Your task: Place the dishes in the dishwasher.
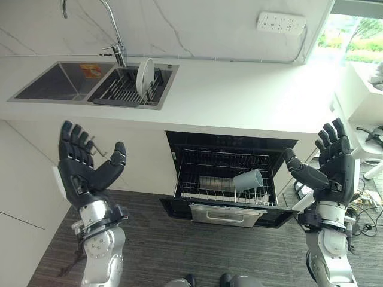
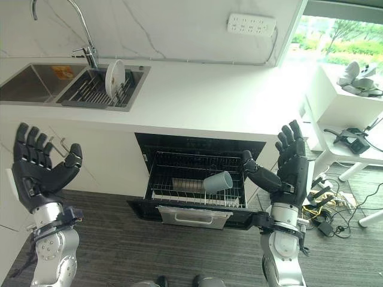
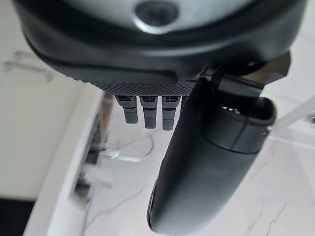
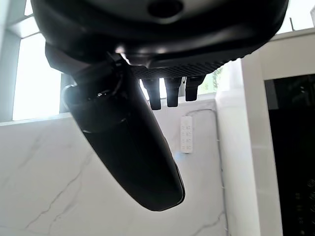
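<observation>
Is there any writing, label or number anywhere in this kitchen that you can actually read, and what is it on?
No text here can be read.
Orange sticker in the left sink basin: print too small and blurred to read.
White power strip on the marble wall: sockets, no legible marking.
White plate, grey cup in the dishwasher rack: no print visible.
Left robot hand, right robot hand: no lettering visible.

Bright daylight enters from the window right of the counter; both wrist views blur up close.
</observation>
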`<state>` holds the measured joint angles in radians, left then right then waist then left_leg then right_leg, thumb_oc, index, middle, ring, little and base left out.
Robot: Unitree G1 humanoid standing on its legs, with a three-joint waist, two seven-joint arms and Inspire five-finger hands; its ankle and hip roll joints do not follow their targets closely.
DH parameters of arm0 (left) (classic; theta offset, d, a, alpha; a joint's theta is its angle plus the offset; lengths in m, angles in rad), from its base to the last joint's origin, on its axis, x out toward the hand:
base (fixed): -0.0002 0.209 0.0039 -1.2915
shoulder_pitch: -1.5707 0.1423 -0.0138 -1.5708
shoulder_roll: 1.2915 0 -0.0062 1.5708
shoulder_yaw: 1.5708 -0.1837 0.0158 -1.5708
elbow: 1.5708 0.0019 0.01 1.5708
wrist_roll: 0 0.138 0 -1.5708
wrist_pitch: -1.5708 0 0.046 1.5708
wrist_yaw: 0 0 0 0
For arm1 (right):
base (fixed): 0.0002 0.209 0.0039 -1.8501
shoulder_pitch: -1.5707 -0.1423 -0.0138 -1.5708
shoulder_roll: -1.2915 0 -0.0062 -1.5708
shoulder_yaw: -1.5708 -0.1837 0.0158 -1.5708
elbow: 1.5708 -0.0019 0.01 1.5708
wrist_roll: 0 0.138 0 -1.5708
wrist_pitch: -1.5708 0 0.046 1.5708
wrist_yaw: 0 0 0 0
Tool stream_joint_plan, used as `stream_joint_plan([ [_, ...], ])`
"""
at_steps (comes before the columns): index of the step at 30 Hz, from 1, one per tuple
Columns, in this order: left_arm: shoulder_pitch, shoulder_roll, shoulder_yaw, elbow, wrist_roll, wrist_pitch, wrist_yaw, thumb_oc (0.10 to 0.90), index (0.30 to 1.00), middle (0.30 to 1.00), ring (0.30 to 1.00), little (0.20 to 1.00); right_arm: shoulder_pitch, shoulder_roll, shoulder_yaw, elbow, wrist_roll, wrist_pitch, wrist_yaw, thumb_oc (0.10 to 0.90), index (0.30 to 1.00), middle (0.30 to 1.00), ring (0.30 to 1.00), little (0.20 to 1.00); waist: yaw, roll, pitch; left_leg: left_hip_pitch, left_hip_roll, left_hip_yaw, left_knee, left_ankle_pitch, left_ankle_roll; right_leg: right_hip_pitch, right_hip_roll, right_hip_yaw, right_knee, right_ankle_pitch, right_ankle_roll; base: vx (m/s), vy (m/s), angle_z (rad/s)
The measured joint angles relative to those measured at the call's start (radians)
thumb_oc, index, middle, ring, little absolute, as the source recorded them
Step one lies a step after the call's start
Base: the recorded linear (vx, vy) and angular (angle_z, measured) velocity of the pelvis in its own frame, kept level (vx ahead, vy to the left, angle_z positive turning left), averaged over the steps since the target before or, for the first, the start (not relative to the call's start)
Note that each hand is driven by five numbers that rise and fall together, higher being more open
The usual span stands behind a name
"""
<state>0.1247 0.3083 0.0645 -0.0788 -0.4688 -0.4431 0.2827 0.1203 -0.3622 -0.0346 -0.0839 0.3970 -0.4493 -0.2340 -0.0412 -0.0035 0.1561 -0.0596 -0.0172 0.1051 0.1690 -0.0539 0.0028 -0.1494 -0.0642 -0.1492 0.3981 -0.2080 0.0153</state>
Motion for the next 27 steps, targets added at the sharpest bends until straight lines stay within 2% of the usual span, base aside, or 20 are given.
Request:
stream_joint_plan([
  [1, -0.023, 0.036, -0.032, -0.002, 0.002, 0.007, -0.104, 0.800, 0.900, 0.900, 0.900, 0.900, -0.001, 0.000, -0.020, 0.028, 0.001, -0.026, 0.035, 0.800, 0.900, 0.900, 0.900, 0.900, 0.020, -0.049, 0.042, -0.095, -0.035, 0.018, 0.199, 0.037, -0.061, -0.026, -0.036, 0.031, 0.067, -0.042, -0.046, 0.10, 0.156, 0.04],
  [2, -0.032, 0.040, -0.052, 0.000, 0.004, 0.017, -0.151, 0.800, 0.900, 0.900, 0.900, 0.900, -0.007, 0.001, -0.018, 0.055, 0.026, -0.024, 0.047, 0.800, 0.900, 0.900, 0.900, 0.900, 0.019, -0.070, 0.069, -0.177, -0.031, 0.015, 0.350, 0.068, -0.094, -0.008, -0.067, 0.034, 0.061, -0.040, -0.047, 0.11, 0.300, 0.07],
  [3, -0.025, 0.038, -0.075, 0.001, 0.005, 0.031, -0.178, 0.800, 0.900, 0.900, 0.900, 0.900, -0.006, 0.002, -0.017, 0.063, 0.048, -0.019, 0.056, 0.800, 0.900, 0.900, 0.900, 0.900, 0.025, -0.058, 0.072, -0.209, -0.007, 0.016, 0.393, 0.045, -0.079, 0.002, -0.061, 0.029, 0.044, -0.025, -0.044, 0.14, 0.328, -0.05],
  [4, -0.020, 0.037, -0.090, 0.001, 0.006, 0.041, -0.196, 0.800, 0.900, 0.900, 0.900, 0.900, -0.004, 0.004, -0.017, 0.063, 0.054, -0.018, 0.061, 0.800, 0.900, 0.900, 0.900, 0.900, 0.023, -0.041, 0.072, -0.207, 0.016, 0.018, 0.365, 0.030, -0.068, 0.010, -0.048, 0.026, 0.039, -0.019, -0.053, 0.18, 0.475, -0.14],
  [5, -0.021, 0.035, -0.098, 0.007, 0.010, 0.046, -0.212, 0.800, 0.900, 0.900, 0.900, 0.900, -0.006, 0.004, -0.018, 0.062, 0.051, -0.018, 0.064, 0.800, 0.900, 0.900, 0.900, 0.900, 0.010, -0.017, 0.073, -0.192, 0.050, 0.010, 0.304, 0.023, -0.060, 0.018, -0.037, 0.033, 0.040, -0.030, -0.032, 0.19, 0.536, -0.20],
  [6, -0.021, 0.035, -0.101, 0.012, 0.013, 0.051, -0.218, 0.800, 0.900, 0.900, 0.900, 0.900, -0.006, 0.004, -0.018, 0.056, 0.045, -0.018, 0.066, 0.800, 0.900, 0.900, 0.900, 0.900, 0.003, -0.009, 0.076, -0.155, 0.064, 0.009, 0.216, 0.021, -0.048, 0.018, -0.034, 0.038, 0.039, -0.032, -0.028, 0.18, 0.546, -0.23],
  [7, -0.023, 0.033, -0.099, 0.015, 0.011, 0.054, -0.222, 0.800, 0.900, 0.900, 0.900, 0.900, -0.005, -0.001, -0.020, 0.044, 0.033, -0.019, 0.067, 0.800, 0.900, 0.900, 0.900, 0.900, -0.011, 0.011, 0.078, -0.144, 0.082, -0.016, 0.140, 0.016, -0.048, 0.016, -0.024, 0.061, 0.041, -0.036, -0.014, 0.17, 0.473, -0.33],
  [9, -0.041, 0.025, -0.099, 0.047, 0.004, 0.056, -0.223, 0.800, 0.900, 0.900, 0.900, 0.900, -0.005, -0.012, -0.035, 0.038, 0.003, -0.018, 0.059, 0.800, 0.900, 0.900, 0.900, 0.900, -0.028, 0.057, 0.087, -0.158, 0.161, -0.088, 0.105, 0.014, -0.060, 0.012, -0.009, 0.080, 0.045, -0.039, -0.005, 0.19, 0.500, -0.35],
  [11, -0.061, 0.015, -0.098, 0.136, 0.003, 0.056, -0.236, 0.800, 0.900, 0.900, 0.900, 0.900, 0.005, -0.027, -0.043, 0.050, -0.015, -0.006, 0.029, 0.800, 0.900, 0.900, 0.900, 0.900, -0.039, 0.062, 0.087, -0.193, 0.255, -0.097, 0.136, 0.026, -0.088, 0.027, -0.037, 0.098, 0.064, -0.052, 0.015, 0.20, 0.603, -0.32],
  [12, -0.075, 0.012, -0.098, 0.181, 0.003, 0.059, -0.253, 0.800, 0.900, 0.900, 0.900, 0.900, 0.020, -0.041, -0.058, 0.046, -0.020, -0.006, 0.009, 0.800, 0.900, 0.900, 0.900, 0.900, -0.046, 0.064, 0.085, -0.205, 0.299, -0.065, 0.138, 0.026, -0.089, 0.039, -0.053, 0.092, 0.065, -0.059, 0.026, 0.18, 0.556, -0.03],
  [13, -0.080, 0.011, -0.099, 0.212, -0.001, 0.061, -0.273, 0.800, 0.900, 0.900, 0.900, 0.900, 0.035, -0.055, -0.090, 0.044, -0.033, -0.005, -0.022, 0.800, 0.900, 0.900, 0.900, 0.900, -0.062, 0.069, 0.083, -0.218, 0.334, 0.009, 0.150, 0.028, -0.094, 0.062, -0.082, 0.077, 0.055, -0.067, 0.053, 0.20, 0.670, 0.24],
  [14, -0.078, 0.010, -0.103, 0.228, -0.001, 0.065, -0.289, 0.800, 0.900, 0.900, 0.900, 0.900, 0.047, -0.065, -0.116, 0.044, -0.040, -0.005, -0.042, 0.800, 0.900, 0.900, 0.900, 0.900, -0.075, 0.072, 0.080, -0.217, 0.331, 0.059, 0.162, 0.028, -0.094, 0.090, -0.108, 0.064, 0.036, -0.067, 0.073, 0.12, 0.435, 0.44],
  [15, -0.073, 0.008, -0.112, 0.232, -0.001, 0.072, -0.294, 0.800, 0.900, 0.900, 0.900, 0.900, 0.059, -0.070, -0.148, 0.042, -0.038, -0.007, -0.066, 0.800, 0.900, 0.900, 0.900, 0.900, -0.089, 0.069, 0.078, -0.200, 0.294, 0.083, 0.145, 0.026, -0.095, 0.112, -0.137, 0.051, 0.004, -0.055, 0.104, 0.18, 0.703, 0.16],
  [16, -0.067, -0.033, -0.115, 0.242, -0.021, 0.082, -0.293, 0.800, 0.900, 0.900, 0.900, 0.900, 0.048, -0.072, -0.220, 0.050, -0.023, -0.011, -0.101, 0.800, 0.900, 0.900, 0.900, 0.900, -0.067, 0.109, 0.055, -0.130, 0.169, 0.076, 0.086, 0.057, -0.075, 0.135, -0.185, 0.046, -0.016, -0.026, 0.154, 0.16, 0.622, 0.06],
  [17, -0.088, -0.024, -0.111, 0.298, -0.048, 0.100, -0.286, 0.800, 0.900, 0.900, 0.900, 0.900, 0.037, 0.039, -0.208, 0.051, -0.019, -0.014, -0.118, 0.800, 0.900, 0.900, 0.900, 0.900, -0.075, 0.048, 0.051, -0.127, 0.088, 0.085, 0.134, 0.018, -0.018, 0.107, -0.275, 0.051, 0.026, 0.050, 0.159, 0.16, 0.632, -0.27],
  [19, -0.026, -0.011, -0.092, 0.295, -0.068, 0.150, -0.292, 0.800, 0.900, 0.900, 0.900, 0.900, 0.060, 0.089, -0.132, 0.015, -0.042, -0.005, -0.124, 0.800, 0.900, 0.900, 0.900, 0.900, -0.040, 0.051, 0.044, -0.122, 0.072, 0.129, 0.131, -0.026, 0.029, 0.078, -0.320, -0.041, 0.013, 0.158, 0.144, -0.01, 0.321, -0.60],
  [21, 0.012, -0.008, -0.052, 0.294, -0.069, 0.165, -0.289, 0.800, 0.900, 0.900, 0.900, 0.900, 0.050, 0.090, -0.113, 0.004, -0.045, -0.003, -0.114, 0.800, 0.900, 0.900, 0.900, 0.900, 0.010, 0.049, 0.045, -0.113, 0.079, 0.182, 0.091, -0.022, 0.056, 0.053, -0.273, -0.146, 0.017, 0.136, 0.162, -0.02, 0.182, -0.70],
  [23, 0.033, -0.005, -0.019, 0.294, -0.077, 0.177, -0.287, 0.800, 0.900, 0.900, 0.900, 0.900, 0.033, 0.077, -0.116, 0.002, -0.044, -0.003, -0.118, 0.800, 0.900, 0.900, 0.900, 0.900, 0.019, 0.041, 0.046, -0.092, 0.059, 0.176, 0.023, 0.011, 0.093, 0.057, -0.173, -0.162, 0.037, 0.050, 0.157, -0.03, 0.107, -0.01],
  [25, 0.058, 0.006, -0.011, 0.274, -0.078, 0.188, -0.289, 0.800, 0.900, 0.900, 0.900, 0.900, 0.015, 0.072, -0.116, -0.001, -0.043, -0.005, -0.124, 0.800, 0.900, 0.900, 0.900, 0.900, 0.029, 0.022, 0.046, -0.084, 0.027, 0.189, -0.009, 0.019, 0.092, 0.047, -0.100, -0.189, 0.054, 0.009, 0.127, -0.03, 0.085, 0.07],
  [27, 0.066, 0.008, -0.015, 0.268, -0.078, 0.222, -0.294, 0.800, 0.900, 0.900, 0.900, 0.900, 0.003, 0.044, -0.115, -0.001, -0.043, -0.005, -0.136, 0.800, 0.900, 0.900, 0.900, 0.900, 0.043, 0.012, 0.045, -0.100, -0.003, 0.194, -0.015, 0.019, 0.092, 0.018, -0.036, -0.196, 0.074, -0.026, 0.075, -0.01, 0.024, -0.04],
])
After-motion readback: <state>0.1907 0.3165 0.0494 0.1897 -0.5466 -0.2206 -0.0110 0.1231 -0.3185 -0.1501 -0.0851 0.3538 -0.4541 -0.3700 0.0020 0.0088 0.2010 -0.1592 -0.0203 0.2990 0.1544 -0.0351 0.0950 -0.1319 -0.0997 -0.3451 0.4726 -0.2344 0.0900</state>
